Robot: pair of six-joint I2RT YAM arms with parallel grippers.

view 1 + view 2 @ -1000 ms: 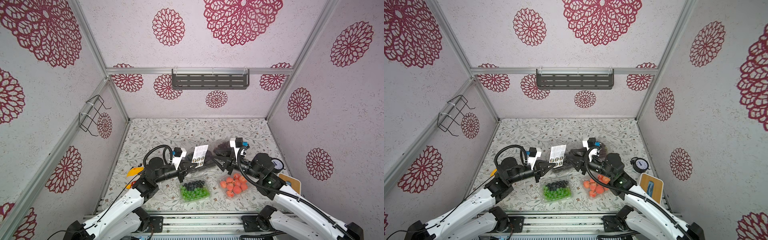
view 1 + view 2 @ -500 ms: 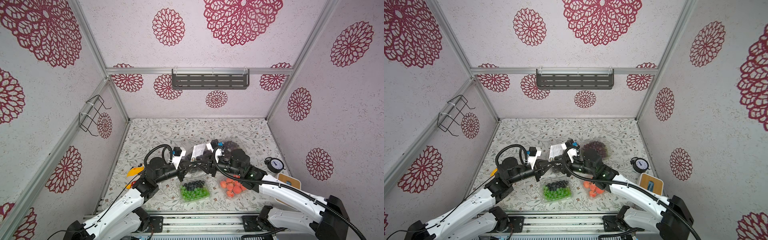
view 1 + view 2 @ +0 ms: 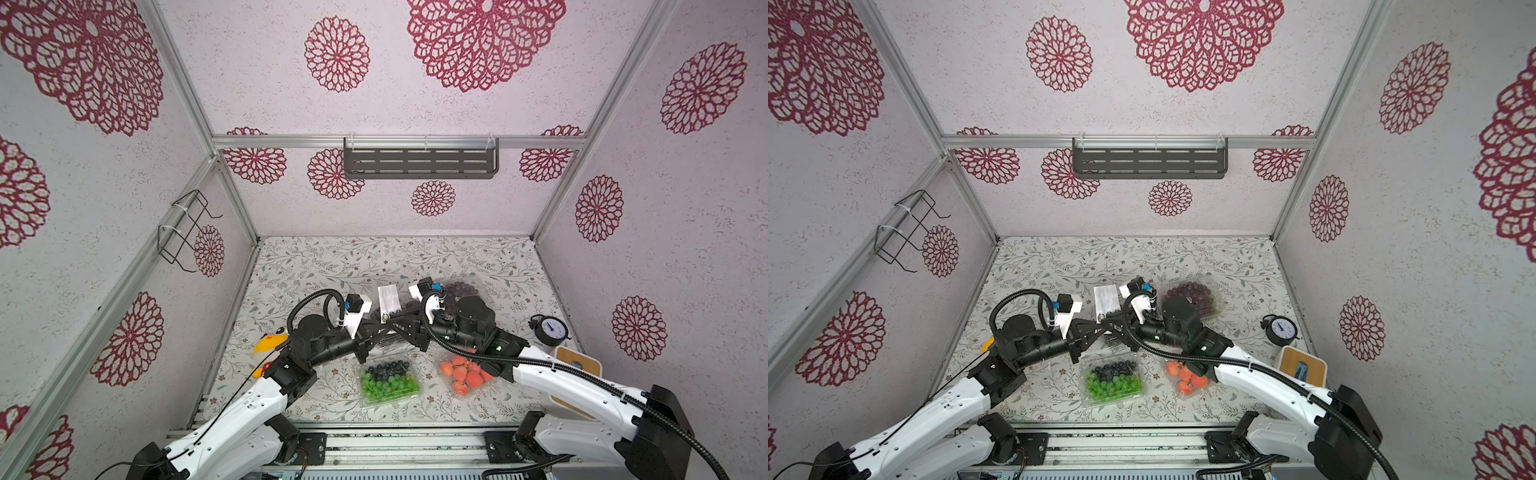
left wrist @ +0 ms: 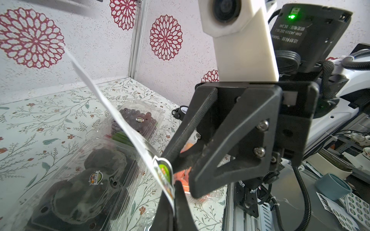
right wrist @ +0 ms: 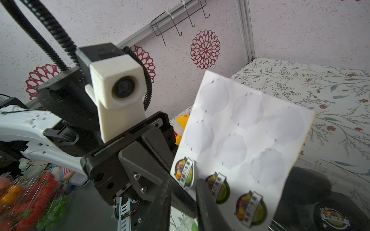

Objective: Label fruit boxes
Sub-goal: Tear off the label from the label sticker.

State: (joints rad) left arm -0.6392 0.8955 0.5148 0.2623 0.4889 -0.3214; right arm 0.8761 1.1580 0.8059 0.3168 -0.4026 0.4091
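Floral tabletop (image 3: 332,257), four fruit boxes (image 3: 388,380), one sticker sheet (image 3: 388,297)

four fruit boxes (image 3: 388,382), one sticker sheet (image 3: 387,299), three stickers (image 5: 218,188) on it, one dial gauge (image 3: 550,330).

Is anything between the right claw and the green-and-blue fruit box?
Nothing visible. The right gripper is at the sticker sheet held by the left gripper; the green-and-blue fruit box lies nearby, lid uncovered.
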